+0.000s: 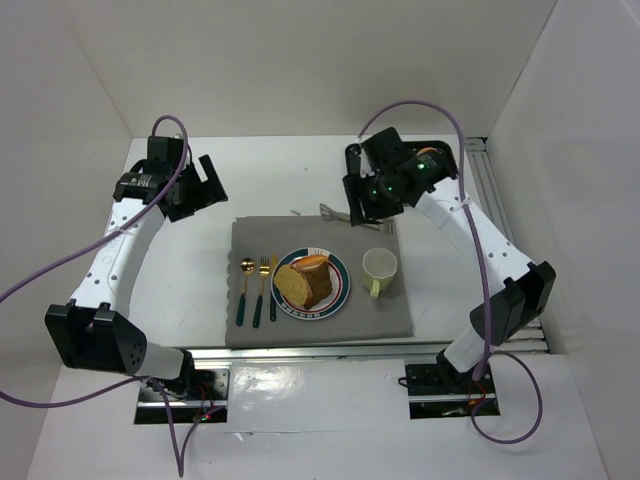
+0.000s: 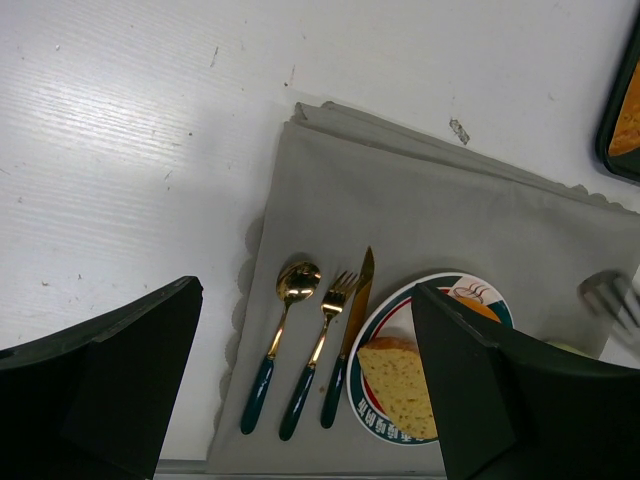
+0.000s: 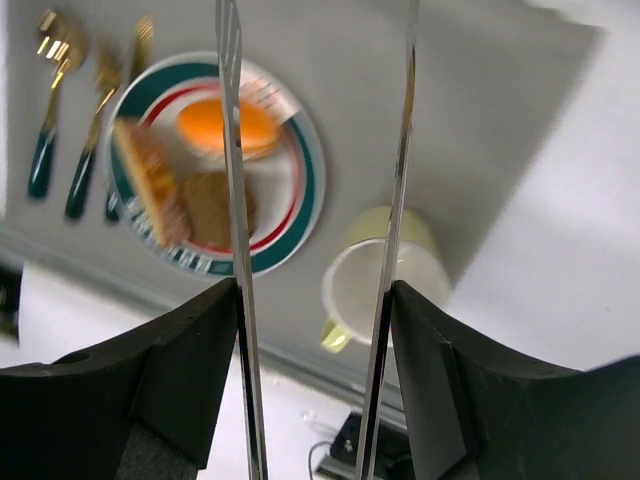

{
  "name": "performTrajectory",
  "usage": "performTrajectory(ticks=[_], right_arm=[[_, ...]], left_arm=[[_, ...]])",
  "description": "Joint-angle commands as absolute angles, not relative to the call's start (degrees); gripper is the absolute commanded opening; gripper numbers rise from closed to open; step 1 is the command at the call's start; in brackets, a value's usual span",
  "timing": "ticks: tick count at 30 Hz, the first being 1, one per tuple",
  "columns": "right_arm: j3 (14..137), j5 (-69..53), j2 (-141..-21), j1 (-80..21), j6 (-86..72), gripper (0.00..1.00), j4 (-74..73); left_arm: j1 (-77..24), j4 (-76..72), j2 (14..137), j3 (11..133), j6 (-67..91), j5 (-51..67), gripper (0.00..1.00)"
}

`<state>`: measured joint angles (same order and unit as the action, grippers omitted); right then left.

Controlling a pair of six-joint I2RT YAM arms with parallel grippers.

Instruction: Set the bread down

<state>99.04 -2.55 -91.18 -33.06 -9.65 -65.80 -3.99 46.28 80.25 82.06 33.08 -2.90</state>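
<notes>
White walls box in a white worktop [image 1: 270,170], and from the overhead camera I see a grey cloth [image 1: 390,310] spread across its middle. On the cloth sits a round plate [image 1: 343,285] with a green rim and a red inner ring. The bread [image 1: 300,285] lies on the left half of that plate, with a small orange piece [image 1: 314,261] at the plate's far edge. Just right of the plate stands a pale yellow-green cup [image 1: 379,265]. To the plate's left a spoon [image 1: 244,290], fork [image 1: 261,290] and knife [image 1: 272,290] lie side by side, gold heads and dark green handles. My left hand [image 1: 197,192] hangs over bare worktop off the cloth's far left corner. My right hand [image 1: 365,208] is over the cloth's far edge, grasping metal tongs [image 1: 335,212].

From the left wrist, my left hand is released, its fingers spread wide with nothing between them. The plate rim carries a small steaming-bowl mark and white lettering too small to read. A dark tray [image 2: 606,140] at the right edge holds something orange-yellow that I cannot identify.

From the right wrist, the tongs' two blades run along the inner faces of the fingers [image 3: 130,390], spread apart and empty. The bread lies on the plate below them, and the cup looks empty.
</notes>
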Motion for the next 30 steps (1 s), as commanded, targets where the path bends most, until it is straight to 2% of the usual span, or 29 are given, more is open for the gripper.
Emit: performTrajectory(ticks=[1, 5, 9, 14, 22, 27, 30], right_arm=[[100.63, 4.91, -89.30, -28.32, -14.23, 0.68, -60.22], [95.55, 14.05, -86.32, -24.79, -19.59, 0.67, -55.73], [86.42, 16.08, -80.96, -19.87, -21.18, 0.67, -50.11], [77.63, 25.31, -76.65, -17.76, -26.09, 0.67, -48.61], [56.02, 24.60, -71.19, -10.82, -31.72, 0.67, -35.44], [48.70, 23.12, -72.42, -8.26, -32.34, 0.67, -24.11], [47.37, 23.12, -74.09, -7.03, -31.82, 0.67, -22.59]], left_arm=[[-3.87, 45.70, 79.10, 82.18, 32.78, -3.16, 0.99], [-3.87, 45.70, 78.58, 82.18, 32.78, -3.69, 0.99], [-3.87, 45.70, 78.57, 82.18, 32.26, -4.74, 0.99], [-3.34, 45.70, 79.10, 82.18, 31.73, -4.22, 0.99], [-3.34, 45.09, 81.03, 81.65, 31.73, -2.99, 0.99], [-3.34, 45.09, 81.04, 82.27, 31.73, -2.46, 0.99], [-3.34, 45.09, 81.04, 82.79, 31.20, -2.99, 0.99]])
